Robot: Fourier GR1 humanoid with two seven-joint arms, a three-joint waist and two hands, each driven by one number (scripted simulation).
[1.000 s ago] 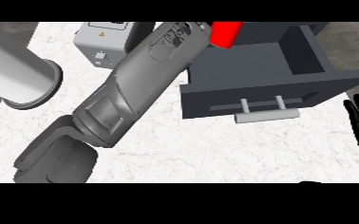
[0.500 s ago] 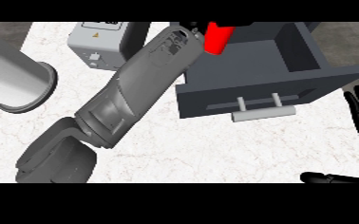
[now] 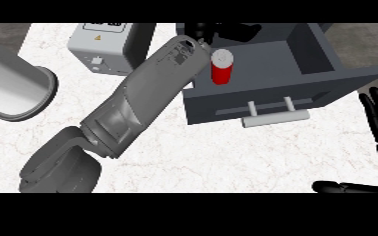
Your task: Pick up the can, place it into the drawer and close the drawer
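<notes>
White marble-patterned counter top [image 3: 221, 155], faintly veined, matte; bears all items listed.

Red cylindrical can [image 3: 221, 67] with pale flat top: upright, inside the open drawer, near its left wall and toward the front.

Dark grey box-shaped drawer [image 3: 325, 60], pulled open, smooth flat walls; front panel carries a pale grey bar handle [image 3: 275, 115] on two short posts.

Light grey boxy appliance [image 3: 103, 45] with a dark side face, a small yellow warning label and small knobs on its front; stands left of the drawer, partly behind the forearm.

Polished metal cylinder [image 3: 22, 87], standing at the view's left edge, dark base ring showing; cut off by the frame.

Left grey forearm [image 3: 148, 95]: smooth jointed shell, running diagonally from lower left up to the drawer's left rear corner. Left black hand [image 3: 221, 30]: over the drawer's back edge, just beyond the can; contact with the can cannot be told, nor whether the fingers are curled or straight.

Right black hand [image 3: 343, 186]: at the lower right corner, fingers lying straight and relaxed, holding nothing, well apart from the can.
</notes>
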